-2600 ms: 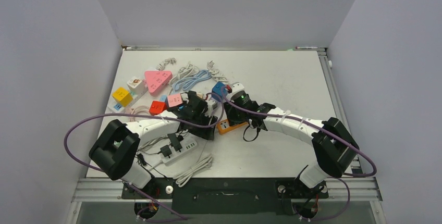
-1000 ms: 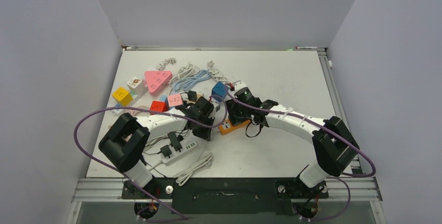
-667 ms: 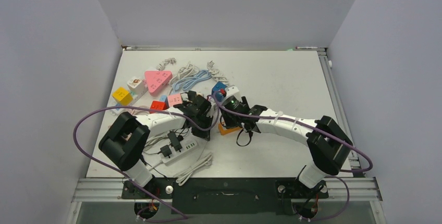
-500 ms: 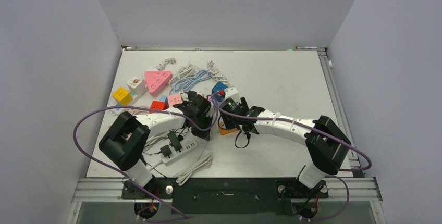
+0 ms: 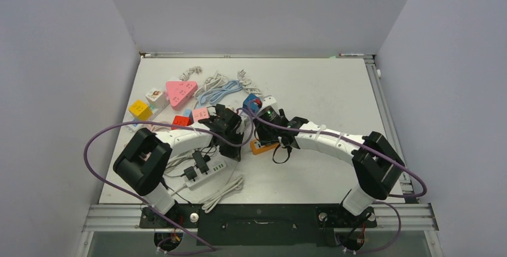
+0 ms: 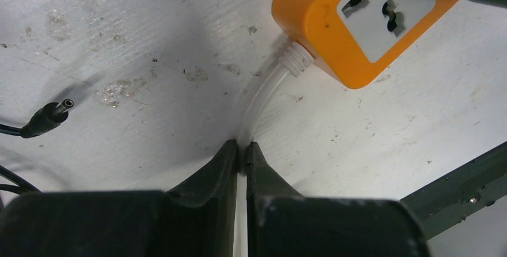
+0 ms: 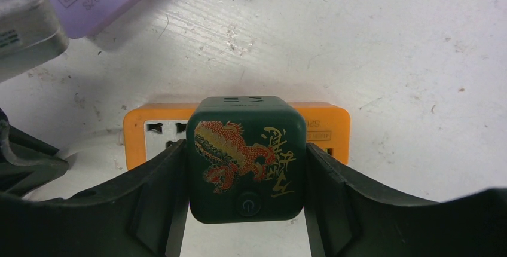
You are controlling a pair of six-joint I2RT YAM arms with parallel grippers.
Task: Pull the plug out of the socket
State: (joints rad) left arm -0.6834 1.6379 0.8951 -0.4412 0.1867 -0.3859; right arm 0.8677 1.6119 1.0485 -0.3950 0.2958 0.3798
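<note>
A dark green cube plug (image 7: pixel 246 158) with a red and gold dragon print sits against the face of the orange socket strip (image 7: pixel 326 122). My right gripper (image 7: pixel 245 170) is shut on the plug, one finger on each side of it. From above, that gripper (image 5: pixel 266 130) stands over the orange socket (image 5: pixel 263 147) at mid-table. The socket's white cable (image 6: pixel 269 89) leaves its end, and my left gripper (image 6: pixel 242 149) is shut on that cable, pinning it at the table surface. An empty outlet of the orange socket (image 6: pixel 323 42) shows in the left wrist view.
A purple power strip (image 7: pixel 101 0) and a grey adapter (image 7: pixel 24 24) lie just behind the socket. A black barrel connector (image 6: pixel 51 116) rests to the left. A white power strip (image 5: pixel 206 172), pink triangular socket (image 5: pixel 181 92), yellow cube (image 5: pixel 140 110), red cube (image 5: pixel 179 122) and coiled cables (image 5: pixel 218 86) crowd the left half.
The right wrist swung left over the orange socket and has come slightly back to the right. The left gripper closed on the cable, the right one kept its grip and the socket stayed in place.
</note>
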